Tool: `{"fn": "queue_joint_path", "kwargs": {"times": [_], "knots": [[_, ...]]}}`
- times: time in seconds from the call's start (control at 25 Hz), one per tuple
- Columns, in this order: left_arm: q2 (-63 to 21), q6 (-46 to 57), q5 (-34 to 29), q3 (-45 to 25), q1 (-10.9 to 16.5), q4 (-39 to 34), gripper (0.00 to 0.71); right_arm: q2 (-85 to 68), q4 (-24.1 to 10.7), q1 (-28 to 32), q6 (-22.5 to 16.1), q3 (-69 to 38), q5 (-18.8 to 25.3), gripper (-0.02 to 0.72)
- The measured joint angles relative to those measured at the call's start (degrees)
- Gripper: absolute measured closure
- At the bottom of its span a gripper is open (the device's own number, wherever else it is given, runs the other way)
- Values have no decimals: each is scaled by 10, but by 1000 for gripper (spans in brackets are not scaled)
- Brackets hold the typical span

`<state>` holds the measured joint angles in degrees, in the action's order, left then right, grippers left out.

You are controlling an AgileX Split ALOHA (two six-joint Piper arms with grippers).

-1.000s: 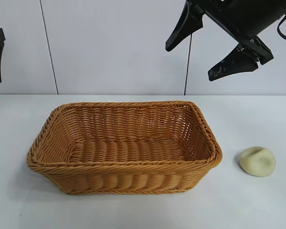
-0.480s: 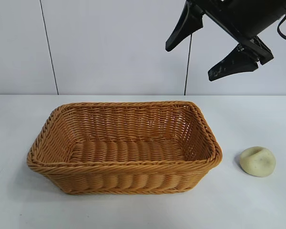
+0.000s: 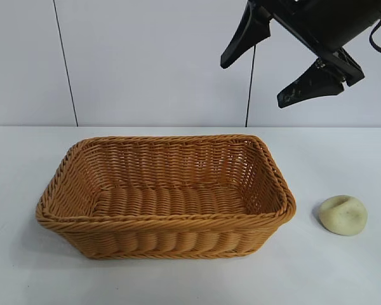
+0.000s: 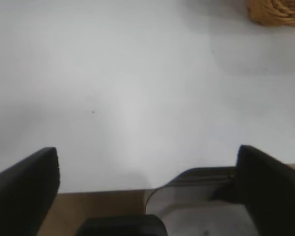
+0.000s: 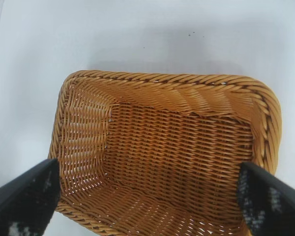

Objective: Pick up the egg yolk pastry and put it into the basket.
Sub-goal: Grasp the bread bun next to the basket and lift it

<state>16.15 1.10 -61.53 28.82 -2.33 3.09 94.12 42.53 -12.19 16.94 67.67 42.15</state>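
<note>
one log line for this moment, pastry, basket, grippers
pastry: on table, right of basket | basket: empty | right gripper: open, raised | left gripper: open

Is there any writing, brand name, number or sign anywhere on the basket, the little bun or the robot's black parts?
None can be read: the basket is plain wicker, the egg yolk pastry is unmarked, and the right tool shows no lettering.

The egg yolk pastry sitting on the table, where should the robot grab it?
Probably straight down from above, fingers closing on opposite sides of the egg yolk pastry. It is a low dome sitting flat on the table, apart from the basket, so its rounded sides are free.
</note>
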Motion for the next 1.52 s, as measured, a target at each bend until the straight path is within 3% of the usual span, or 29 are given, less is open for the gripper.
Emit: {"fn": "queue_joint_path", "kwargs": {"times": [0.2,0.32,0.44,0.64,0.8,0.96,1.52], "knots": [[-96,0,0,0,0,0,15,0,-9,0,0,0,1,8],[-150,0,0,0,0,0,15,0,-43,0,-12,0,13,8],[-163,0,0,0,0,1,15,0,-110,0,-49,0,25,8],[-165,0,0,0,0,1,15,0,-260,14,-131,0,49,8],[-165,0,0,0,0,1,15,0,-329,56,-182,0,60,8],[-165,0,0,0,0,1,15,0,-337,91,-189,0,60,8],[-165,0,1,0,0,1,15,153,-340,93,-189,-11,55,8]]}}
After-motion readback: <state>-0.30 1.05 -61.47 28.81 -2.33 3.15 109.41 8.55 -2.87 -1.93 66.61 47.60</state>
